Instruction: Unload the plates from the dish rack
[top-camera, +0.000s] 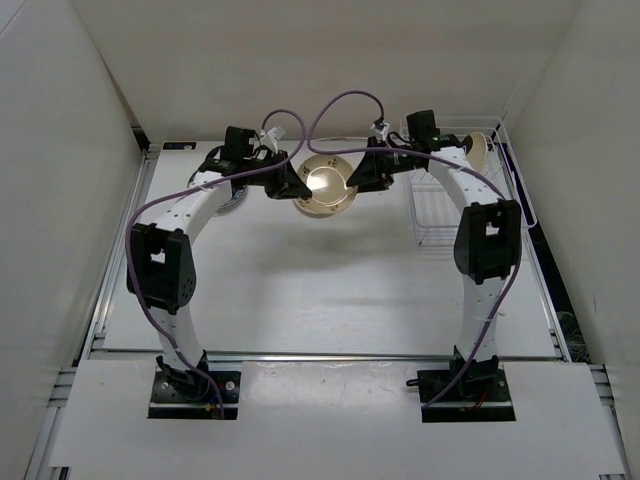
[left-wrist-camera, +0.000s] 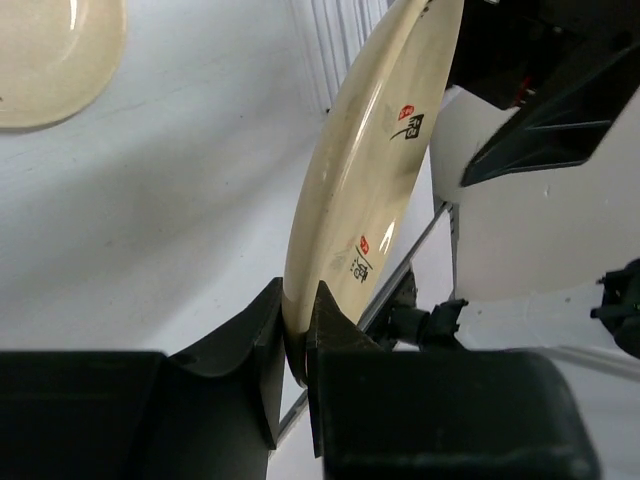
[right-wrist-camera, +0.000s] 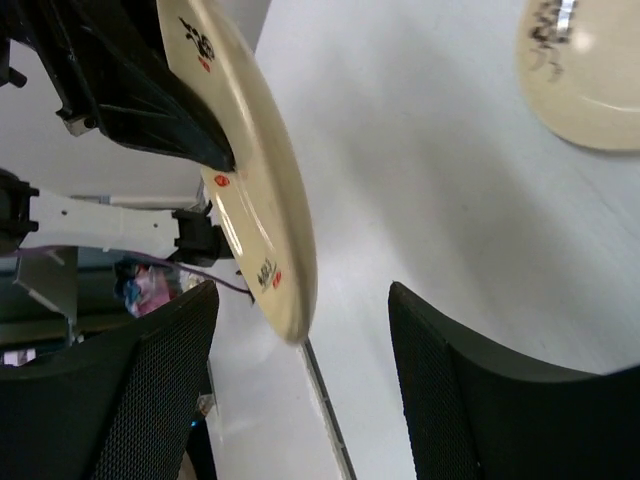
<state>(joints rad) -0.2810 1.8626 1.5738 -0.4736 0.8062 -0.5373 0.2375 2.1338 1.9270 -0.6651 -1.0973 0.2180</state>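
A cream plate with small red and black marks hangs on edge above the table's back middle. My left gripper is shut on its rim, seen close in the left wrist view with the plate rising from the jaws. My right gripper is open; in the right wrist view its fingers stand either side of the plate's rim without touching. A second cream plate lies flat on the table below. The white wire dish rack stands at the right with a tan plate upright in it.
The flat plate also shows in the left wrist view and the right wrist view. A dark-rimmed round thing lies partly hidden under my left arm. White walls enclose the table on three sides. Purple cables loop above both wrists.
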